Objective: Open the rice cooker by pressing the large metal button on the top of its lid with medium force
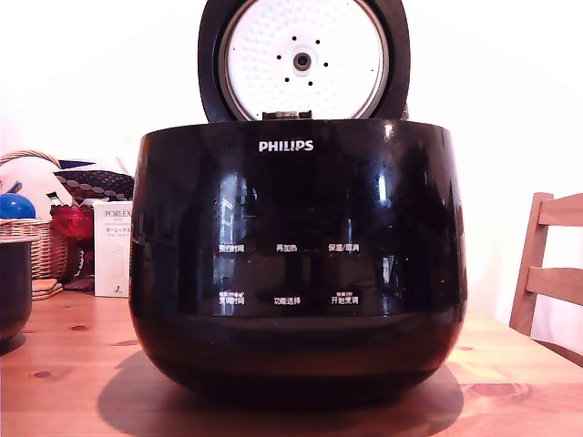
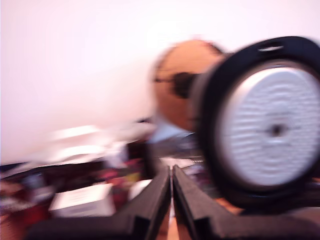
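the cooker (image 1: 298,264) stands in the middle of the wooden table (image 1: 510,382), its front with the logo facing the exterior view. the lid (image 1: 303,60) is already up, standing upright behind the body, and its white dimpled inner disc faces the camera. so the press seems to be done and the opening is achieved.

in the wrist view the gripper (image 2: 172,187) has its two black fingers pressed together, with only a thin line between them, and it holds nothing. the picture is blurred, so the arm is probably moving. the lid (image 2: 265,125) is seen near the fingers, on one side of them.

the step in hand is likely to retreat. to do it well, the arm should go away from the open lid without touching its rim, because a push could close it again. the closed fingers should stay closed, which keeps the tip narrow.
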`<action>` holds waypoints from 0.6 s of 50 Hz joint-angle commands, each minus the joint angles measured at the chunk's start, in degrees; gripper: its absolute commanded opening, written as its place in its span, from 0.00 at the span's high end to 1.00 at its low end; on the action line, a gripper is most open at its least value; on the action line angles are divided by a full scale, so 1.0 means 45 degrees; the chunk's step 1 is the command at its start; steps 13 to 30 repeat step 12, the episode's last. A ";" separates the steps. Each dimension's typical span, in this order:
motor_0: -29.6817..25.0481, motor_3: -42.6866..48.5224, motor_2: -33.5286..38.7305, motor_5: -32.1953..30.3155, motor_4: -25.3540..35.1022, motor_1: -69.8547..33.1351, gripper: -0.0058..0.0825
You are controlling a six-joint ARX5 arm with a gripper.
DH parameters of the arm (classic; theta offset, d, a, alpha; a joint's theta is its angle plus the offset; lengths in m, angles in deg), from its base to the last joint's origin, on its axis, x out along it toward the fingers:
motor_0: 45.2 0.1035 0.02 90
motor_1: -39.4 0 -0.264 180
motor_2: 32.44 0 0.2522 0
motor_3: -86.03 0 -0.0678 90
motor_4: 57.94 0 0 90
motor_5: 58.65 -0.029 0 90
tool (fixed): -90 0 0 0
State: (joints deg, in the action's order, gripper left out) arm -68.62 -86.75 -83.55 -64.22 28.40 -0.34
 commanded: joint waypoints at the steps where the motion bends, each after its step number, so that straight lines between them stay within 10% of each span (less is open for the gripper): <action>1: 0.0345 -0.0068 0.0364 -0.0204 -0.0199 0.0131 0.96; 30: 0.1044 -0.0073 0.0364 -0.0199 -0.0214 0.0282 0.96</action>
